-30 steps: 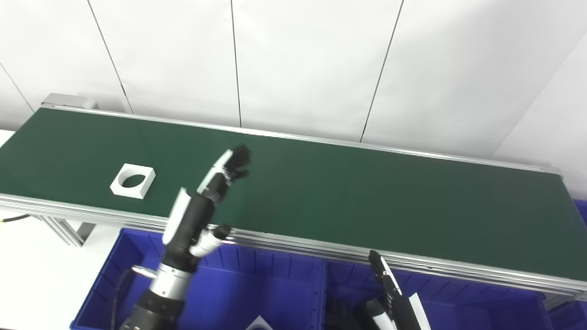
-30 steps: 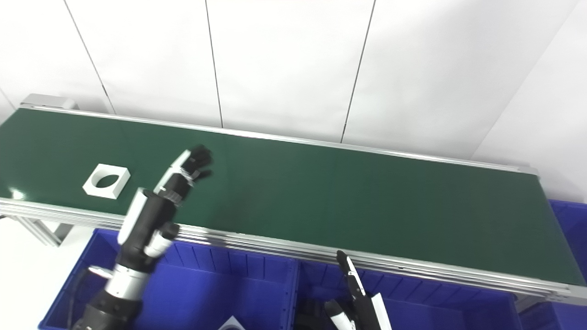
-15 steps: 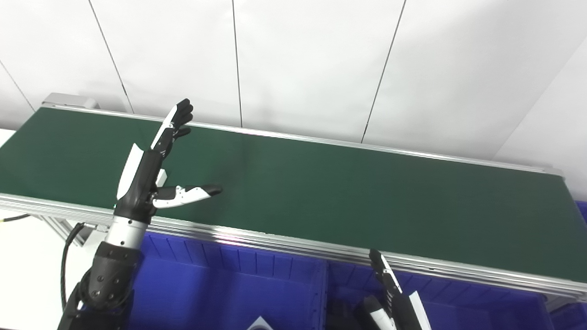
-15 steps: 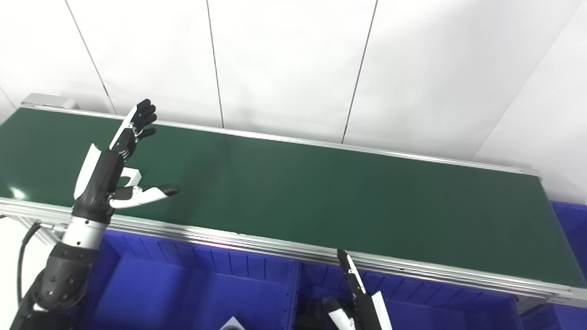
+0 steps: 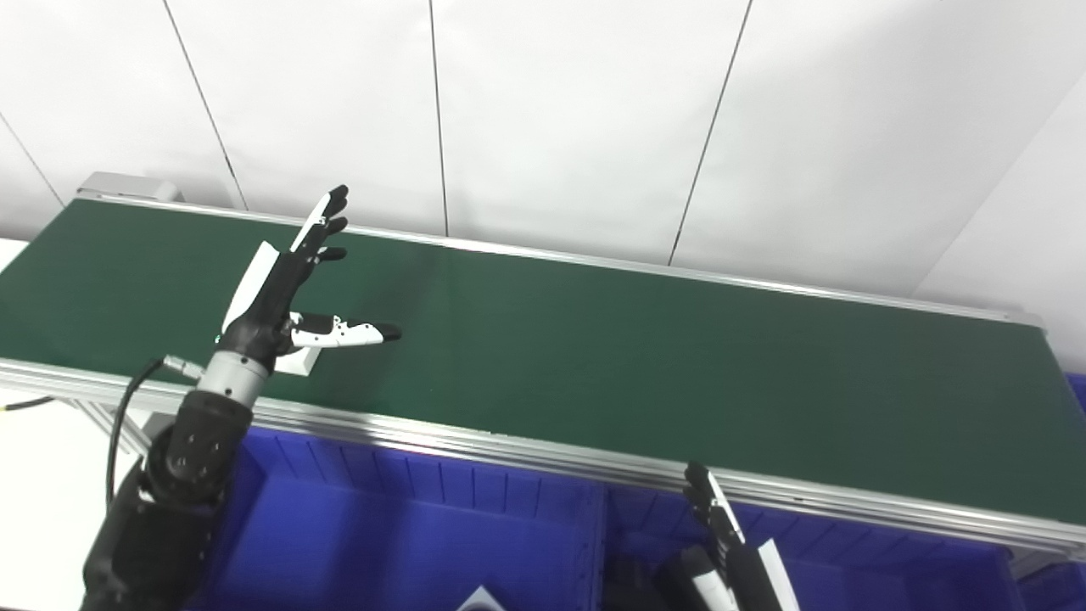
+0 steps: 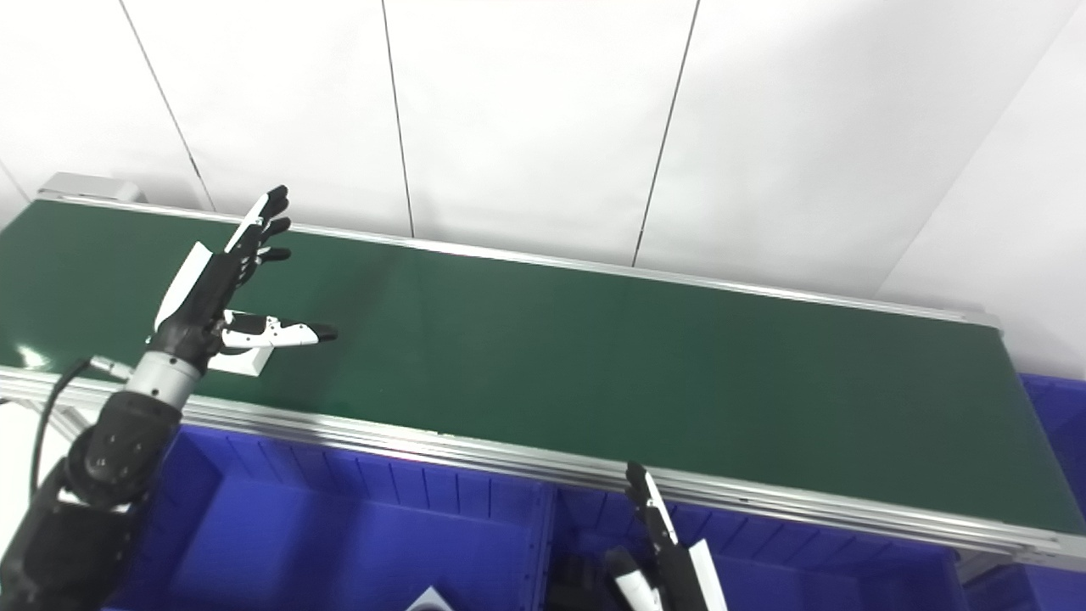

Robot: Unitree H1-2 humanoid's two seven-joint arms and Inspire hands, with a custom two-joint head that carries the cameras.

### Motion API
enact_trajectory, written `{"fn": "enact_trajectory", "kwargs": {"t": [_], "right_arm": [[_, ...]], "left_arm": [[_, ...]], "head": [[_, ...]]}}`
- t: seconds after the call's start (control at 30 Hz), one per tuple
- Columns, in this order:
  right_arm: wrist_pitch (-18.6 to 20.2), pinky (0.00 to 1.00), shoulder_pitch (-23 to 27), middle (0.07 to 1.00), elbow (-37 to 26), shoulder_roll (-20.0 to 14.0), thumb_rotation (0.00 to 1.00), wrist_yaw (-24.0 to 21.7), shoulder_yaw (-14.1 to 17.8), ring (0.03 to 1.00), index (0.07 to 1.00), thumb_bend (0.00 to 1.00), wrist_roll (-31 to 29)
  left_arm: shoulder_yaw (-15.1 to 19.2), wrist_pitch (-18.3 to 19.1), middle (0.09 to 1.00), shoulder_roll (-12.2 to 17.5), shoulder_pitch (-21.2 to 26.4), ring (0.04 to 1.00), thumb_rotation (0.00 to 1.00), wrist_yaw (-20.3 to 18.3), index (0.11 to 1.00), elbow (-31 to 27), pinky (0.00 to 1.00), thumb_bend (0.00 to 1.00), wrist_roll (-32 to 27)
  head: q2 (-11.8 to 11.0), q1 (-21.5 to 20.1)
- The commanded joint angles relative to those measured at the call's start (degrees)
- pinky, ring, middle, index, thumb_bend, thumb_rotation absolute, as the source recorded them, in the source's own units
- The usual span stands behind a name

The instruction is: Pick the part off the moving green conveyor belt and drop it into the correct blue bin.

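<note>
A long dark green conveyor belt (image 5: 645, 356) with matte fabric and ribbed aluminium side rails runs before a white panelled wall (image 5: 560, 110), with glossy blue plastic bins (image 5: 424, 535) ranged below its near rail. The left hand (image 5: 276, 293) hovers spread wide over the belt's left end, holding nothing, the white square part (image 5: 297, 361) lying mostly hidden beneath it by the near edge. The right hand (image 5: 730, 568) sits low over the middle bin, fingers extended, grasping nothing; a white piece (image 5: 479, 601) peeks from the left bin's bottom.
</note>
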State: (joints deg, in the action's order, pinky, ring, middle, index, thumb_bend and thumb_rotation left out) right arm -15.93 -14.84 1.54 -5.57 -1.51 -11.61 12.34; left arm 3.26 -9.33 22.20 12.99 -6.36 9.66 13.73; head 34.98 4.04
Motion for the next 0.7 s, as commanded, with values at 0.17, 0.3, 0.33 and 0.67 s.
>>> {"fn": "enact_trajectory", "kwargs": {"t": [0.17,0.3,0.33,0.67], "right_arm": [[-1.99,0.97,0.28,0.976,-1.88,-0.31,0.98,-0.37,0.66,0.965,0.988,0.73,-1.2],[-1.81,0.98,0.17,0.978,-2.07,-0.38,0.98,-0.57,0.79,0.967,0.986,0.73,-1.71],[-1.79,0.97,0.15,0.978,-2.08,-0.4,0.97,-0.59,0.82,0.967,0.985,0.74,-1.78],[-1.34,0.97,0.0,0.971,-2.69,-0.93,0.98,-0.69,1.21,0.965,0.981,0.74,-1.8]], "left_arm": [[-4.84,-0.12,0.998,5.33,6.41,0.944,0.21,0.08,1.0,5.62,0.86,0.87,8.18],[-7.63,0.13,1.0,6.56,8.13,0.938,0.25,-0.82,1.0,8.83,0.85,0.89,10.2],[-8.37,0.69,1.0,6.91,8.5,0.948,0.24,-0.9,1.0,9.36,0.87,0.91,11.3],[-12.06,3.27,0.998,9.41,10.9,0.992,0.14,-2.66,1.0,11.46,0.93,0.97,16.3]], "head": [[0.65,0.91],[0.96,1.03],[0.96,1.03],[1.85,1.93]]}}
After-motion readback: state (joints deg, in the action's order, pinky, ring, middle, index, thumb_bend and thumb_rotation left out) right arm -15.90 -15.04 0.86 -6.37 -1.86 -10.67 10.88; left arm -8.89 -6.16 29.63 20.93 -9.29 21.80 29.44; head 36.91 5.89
